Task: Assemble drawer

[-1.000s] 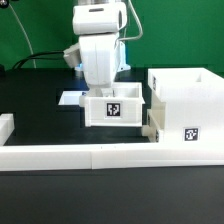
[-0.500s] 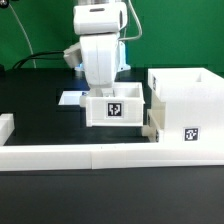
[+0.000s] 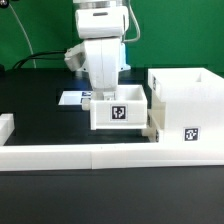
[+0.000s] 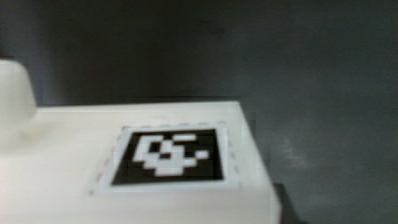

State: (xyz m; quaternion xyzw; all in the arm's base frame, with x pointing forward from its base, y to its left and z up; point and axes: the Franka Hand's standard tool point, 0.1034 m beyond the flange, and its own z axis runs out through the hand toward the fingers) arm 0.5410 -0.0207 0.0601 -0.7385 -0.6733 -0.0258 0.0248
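Note:
A white drawer tray with a square tag on its front wall sits just to the exterior view's left of the tall white housing, close to its open side. My gripper reaches down onto the tray's back left wall. Its fingertips are hidden behind the wall, and the tray moves with it. In the wrist view the tray's tagged white face fills the lower part, and no fingers show. A small white part sticks out at the housing's lower left. The housing carries a tag low on its front.
A long low white wall strip runs across the front. A short white block stands at the exterior view's left edge. The marker board lies flat behind the tray. A green backdrop stands behind the arm.
The arm and the tray have shifted together a little toward the exterior view's right and toward the housing. The housing has not moved.

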